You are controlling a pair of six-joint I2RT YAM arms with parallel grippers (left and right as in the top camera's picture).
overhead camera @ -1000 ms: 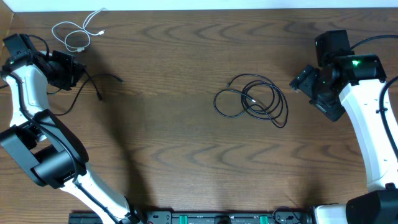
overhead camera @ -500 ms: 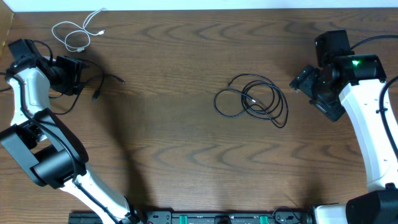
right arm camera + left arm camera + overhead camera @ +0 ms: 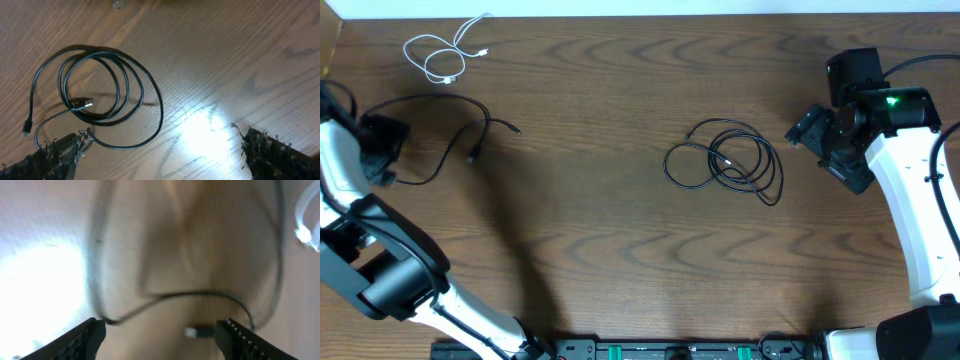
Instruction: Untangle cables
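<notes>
Lying on the table [image 3: 620, 250], overhead, are seen a white cable [image 3: 442, 55] far left, a loose black cable [image 3: 432, 98] below it, and a coiled black cable [image 3: 725, 165] near the right gripper [image 3: 807, 130]. From the left wrist, blurred, the left gripper [image 3: 162, 327] is seen spread wide, empty. From the right wrist, the jaws are seen wide, empty.

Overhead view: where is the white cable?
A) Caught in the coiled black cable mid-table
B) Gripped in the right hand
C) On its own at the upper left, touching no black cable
C: the white cable lies looped at the upper left, apart from the loose black cable and the coiled black cable.
</notes>
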